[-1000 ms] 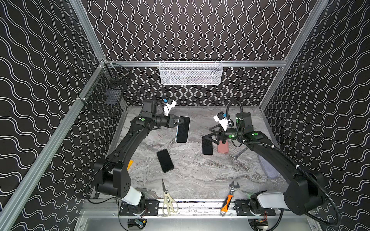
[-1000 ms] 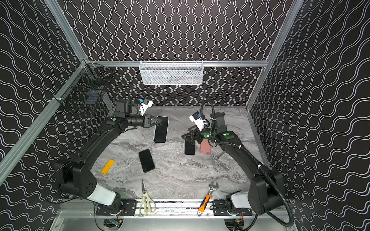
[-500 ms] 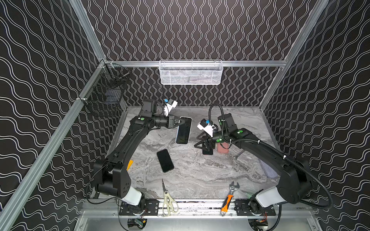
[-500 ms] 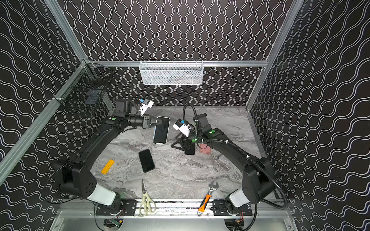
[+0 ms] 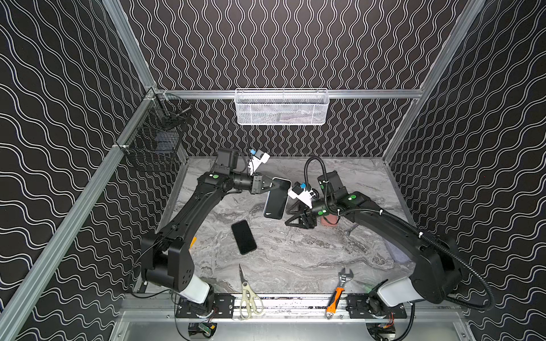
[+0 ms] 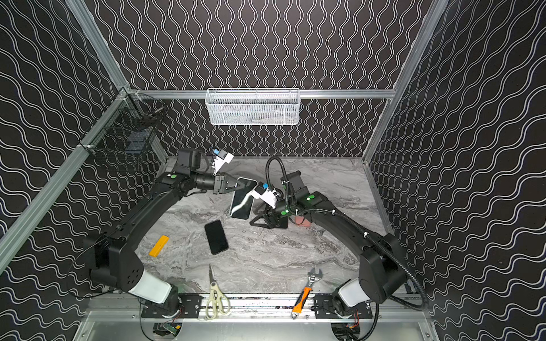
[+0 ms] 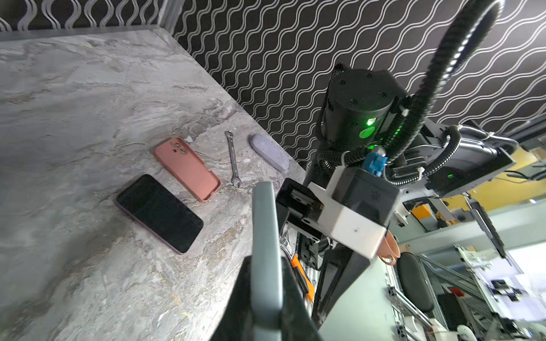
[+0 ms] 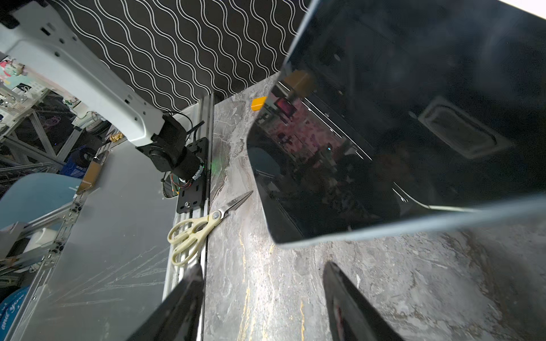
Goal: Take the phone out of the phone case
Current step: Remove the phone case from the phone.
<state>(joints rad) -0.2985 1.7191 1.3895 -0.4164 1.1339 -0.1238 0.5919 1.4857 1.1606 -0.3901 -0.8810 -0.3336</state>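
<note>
1. Firstly, my left pincer (image 5: 270,186) was clamped on the far end of the phone case (image 7: 266,236), holding it clear of the marble table (image 5: 295,259) so its near end hung free.
2. Just right of that, the phone (image 5: 276,203) sat in its case, screen turned up and toward my right arm, which I judged gave that arm access to the rim.
3. Further right, my right pincer (image 8: 263,265) stood with jaws apart and empty, near the phone's low end but not touching, presumably lined up to pull.
4. Rightmost, a pink case (image 7: 187,168) lay flat with a bare handset (image 7: 159,212) just beside it, out of the way.
</note>
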